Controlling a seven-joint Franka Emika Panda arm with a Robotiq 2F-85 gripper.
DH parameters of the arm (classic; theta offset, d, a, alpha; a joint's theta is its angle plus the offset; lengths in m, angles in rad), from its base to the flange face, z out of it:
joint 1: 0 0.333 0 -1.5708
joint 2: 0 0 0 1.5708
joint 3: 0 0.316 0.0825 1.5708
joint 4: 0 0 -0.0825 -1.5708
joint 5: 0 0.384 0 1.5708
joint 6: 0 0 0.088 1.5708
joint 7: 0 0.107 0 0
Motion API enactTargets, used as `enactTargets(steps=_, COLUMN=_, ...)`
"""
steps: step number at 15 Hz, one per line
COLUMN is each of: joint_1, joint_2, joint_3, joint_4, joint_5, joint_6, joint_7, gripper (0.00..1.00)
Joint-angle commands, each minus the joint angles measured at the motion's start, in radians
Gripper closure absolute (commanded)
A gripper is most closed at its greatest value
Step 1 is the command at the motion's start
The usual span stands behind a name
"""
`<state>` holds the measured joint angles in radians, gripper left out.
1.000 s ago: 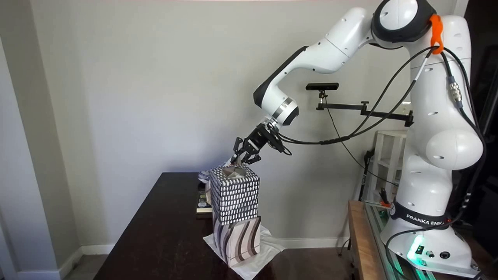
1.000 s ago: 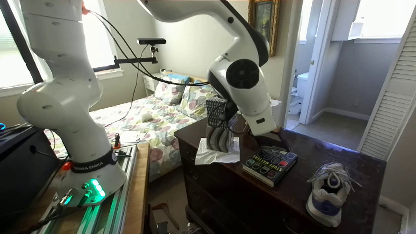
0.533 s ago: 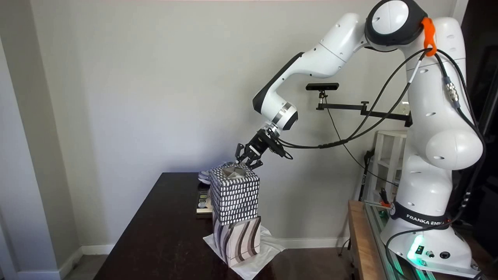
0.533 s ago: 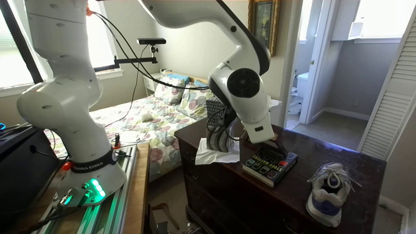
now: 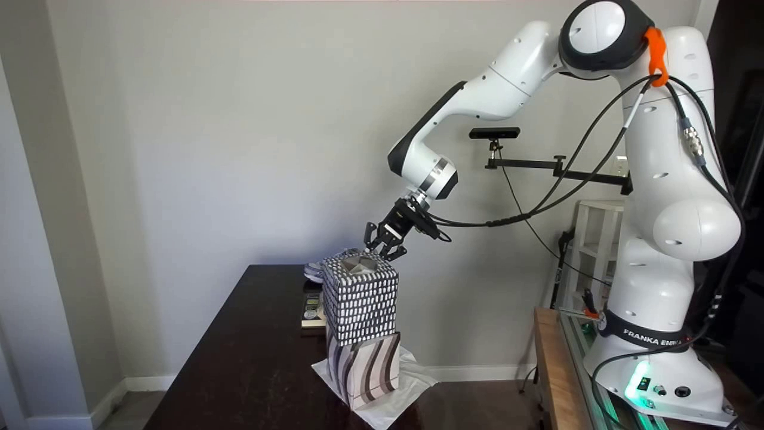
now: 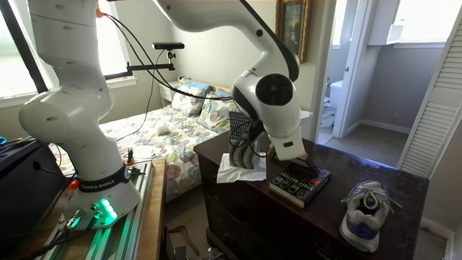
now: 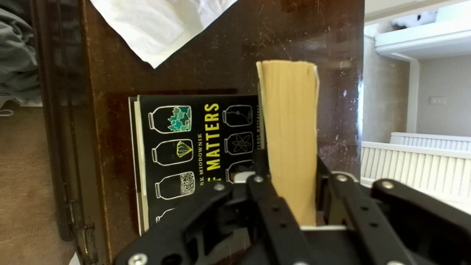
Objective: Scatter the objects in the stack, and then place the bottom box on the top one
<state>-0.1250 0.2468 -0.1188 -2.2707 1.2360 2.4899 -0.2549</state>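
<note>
A box with white dashes on dark (image 5: 361,304) stands on a striped box (image 5: 364,370); the stack also shows in the other camera's picture as the dashed box (image 6: 236,121) over the striped one (image 6: 242,155). My gripper (image 7: 290,165) has its fingers on both sides of a thick book with yellowish page edges (image 7: 289,110), held upright on edge. In an exterior view the held book (image 6: 311,163) is low beside and over the black "Stuff Matters" book (image 6: 299,184); I cannot tell whether they touch. The gripper (image 5: 379,251) appears behind the stack in an exterior view.
A white paper sheet (image 6: 238,175) lies under the stack on the dark dresser top (image 6: 335,166). A white and blue shoe (image 6: 368,213) stands near the dresser's end. The dresser's front edge runs close to the "Stuff Matters" book (image 7: 176,151).
My arm and the held book have come down towards the "Stuff Matters" book since one second ago. In the last half second the gripper has shifted only slightly. The stack has not moved.
</note>
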Motion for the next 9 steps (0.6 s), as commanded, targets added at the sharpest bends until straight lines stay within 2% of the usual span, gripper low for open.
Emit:
enactTargets(steps=1, joint_1=0.011, joint_2=0.01, joint_3=-0.011, joint_4=0.01, joint_5=-0.11, joint_6=0.021, joint_7=0.124, gripper=0.93)
enactTargets(steps=5, joint_1=0.009, joint_2=0.009, joint_3=-0.014, joint_4=0.009, joint_5=-0.213, joint_6=0.02, joint_7=0.231, gripper=0.93)
enactTargets(steps=9, joint_1=0.004, joint_2=0.015, joint_3=-0.013, joint_4=0.015, joint_5=-0.271, joint_6=0.011, joint_7=0.294, gripper=0.93)
